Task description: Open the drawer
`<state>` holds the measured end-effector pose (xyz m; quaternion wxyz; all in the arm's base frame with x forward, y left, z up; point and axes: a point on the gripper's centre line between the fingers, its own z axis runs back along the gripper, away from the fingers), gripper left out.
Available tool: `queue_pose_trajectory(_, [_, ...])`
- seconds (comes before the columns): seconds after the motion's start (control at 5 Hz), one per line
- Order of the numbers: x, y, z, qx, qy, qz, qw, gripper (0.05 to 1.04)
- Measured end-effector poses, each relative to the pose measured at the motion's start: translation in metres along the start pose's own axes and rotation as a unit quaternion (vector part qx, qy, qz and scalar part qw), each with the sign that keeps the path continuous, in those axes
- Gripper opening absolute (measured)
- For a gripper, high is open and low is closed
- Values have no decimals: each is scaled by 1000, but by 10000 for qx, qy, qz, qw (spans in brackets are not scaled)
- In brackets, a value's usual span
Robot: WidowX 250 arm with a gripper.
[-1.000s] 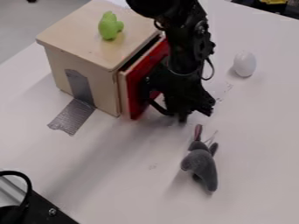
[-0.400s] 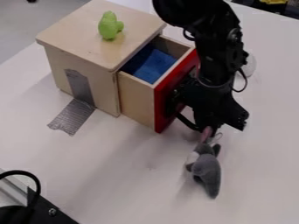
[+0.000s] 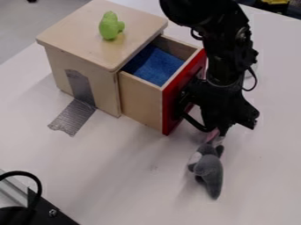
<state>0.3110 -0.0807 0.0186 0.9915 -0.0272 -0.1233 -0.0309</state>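
The black gripper [image 3: 213,127] hangs down just in front of the drawer's red front, at the right of the wooden box [image 3: 88,57]. One of its black parts touches or nearly touches the lower part of that front. The drawer [image 3: 141,99] stands well out of the box, and blue material [image 3: 156,66] lies inside it. Any handle on the red front is hidden behind the gripper.
A grey plush mouse [image 3: 208,171] lies directly below the gripper, its ear end at the gripper's tip. A green figure [image 3: 110,26] stands on the box top. Silver tape [image 3: 73,117] holds the box to the table. Dark equipment [image 3: 47,213] sits at the lower left.
The drawer has slid out to the right from nearly closed, exposing the blue inside. The gripper has moved right and slightly down with it, and the plush mouse has shifted slightly.
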Motion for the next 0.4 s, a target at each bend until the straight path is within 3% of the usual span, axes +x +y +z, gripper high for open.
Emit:
queue_pose_trajectory(0.2, [6,1,5,25,-303,2,9995,710])
queue_pose_trajectory(0.4, [7,3,5,83,-341,5,9994,974])
